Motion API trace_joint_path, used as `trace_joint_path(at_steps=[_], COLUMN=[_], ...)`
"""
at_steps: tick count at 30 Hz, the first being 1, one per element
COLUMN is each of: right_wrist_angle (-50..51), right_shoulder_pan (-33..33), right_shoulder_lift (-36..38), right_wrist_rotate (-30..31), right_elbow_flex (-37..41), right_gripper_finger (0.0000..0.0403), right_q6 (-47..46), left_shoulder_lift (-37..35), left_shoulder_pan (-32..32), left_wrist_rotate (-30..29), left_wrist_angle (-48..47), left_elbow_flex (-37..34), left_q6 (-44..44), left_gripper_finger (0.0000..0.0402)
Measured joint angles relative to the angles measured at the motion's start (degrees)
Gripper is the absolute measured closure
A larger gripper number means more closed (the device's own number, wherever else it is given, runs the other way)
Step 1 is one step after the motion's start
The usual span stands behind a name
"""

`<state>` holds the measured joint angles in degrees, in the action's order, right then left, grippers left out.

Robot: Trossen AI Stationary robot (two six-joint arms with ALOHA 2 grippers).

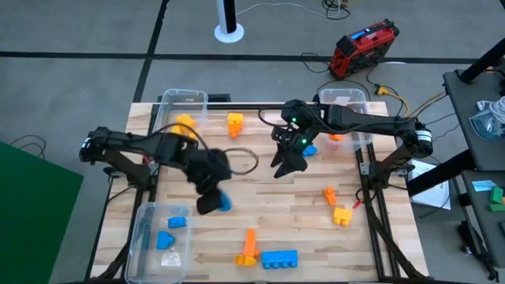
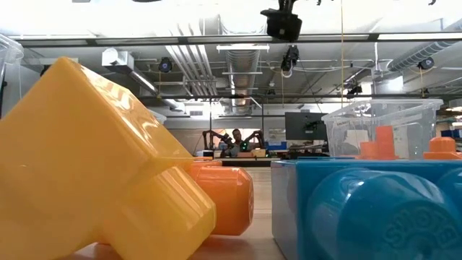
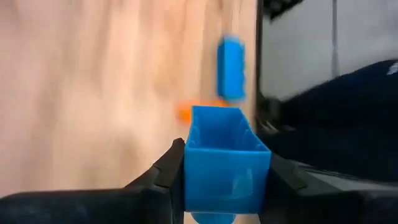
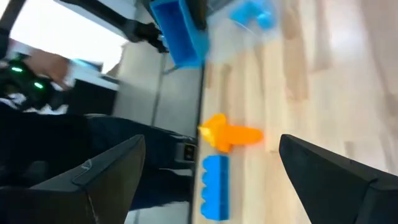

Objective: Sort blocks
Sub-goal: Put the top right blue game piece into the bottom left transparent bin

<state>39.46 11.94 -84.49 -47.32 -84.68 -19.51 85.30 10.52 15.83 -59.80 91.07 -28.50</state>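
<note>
My left gripper [image 1: 211,199] is over the table's middle left, shut on a blue hollow block [image 3: 227,165], which also shows in the high view as the blue block [image 1: 224,203]. My right gripper [image 1: 288,163] hangs open over the table's centre and far part, holding nothing, with a blue block [image 1: 309,148] beside it. Loose on the wood lie orange blocks [image 1: 235,122] [image 1: 329,194] [image 1: 249,243], a yellow block [image 1: 342,215] and a long blue block [image 1: 279,258]. In the right wrist view the open right gripper [image 4: 211,163] looks past an orange block [image 4: 233,134]. My left gripper pinches the blue block by two opposite outer walls [image 3: 189,177], one finger on each side. The block's open hollow faces up in the left wrist view, across the fingers. In the right wrist view the block's side [image 4: 180,31] shows clear of the wood.
A clear bin [image 1: 150,244] at the near left holds blue blocks [image 1: 177,222]. A bin [image 1: 170,99] at the far left holds a yellow block [image 1: 185,125]. A bin [image 1: 351,96] at the far right holds orange blocks [image 1: 335,136]. Right in front of the low camera lie a yellow block [image 2: 108,166] and a blue one [image 2: 368,209].
</note>
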Motion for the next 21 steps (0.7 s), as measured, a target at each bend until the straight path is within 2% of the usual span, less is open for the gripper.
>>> trace_joint_path(at_steps=[4, 11, 19, 21], right_wrist_angle=[0.7, 0.6, 0.6, 0.6], right_shoulder_pan=[0.0, 0.0, -0.1, -0.1], right_shoulder_lift=[0.0, 0.0, 0.0, 0.0], right_wrist_rotate=[1.1, 2.5, 2.5, 2.5], right_elbow_flex=[0.2, 0.2, 0.3, 0.3], right_gripper_finger=[0.0041, 0.0040, 0.0040, 0.0040], right_q6=[0.7, 1.8, 3.6, 3.8], left_shoulder_lift=[0.0, 0.0, -0.1, -0.1], left_shoulder_pan=[4.7, 15.5, 27.6, 30.1], left_wrist_rotate=[5.2, 5.5, 2.4, -1.7], left_wrist_angle=[-10.4, -21.1, -26.0, -26.1], left_elbow_flex=[0.0, 0.0, 0.0, 0.0], left_q6=[-17.8, -34.9, -36.2, -35.1], left_gripper_finger=[0.0289, 0.0288, 0.0288, 0.0288])
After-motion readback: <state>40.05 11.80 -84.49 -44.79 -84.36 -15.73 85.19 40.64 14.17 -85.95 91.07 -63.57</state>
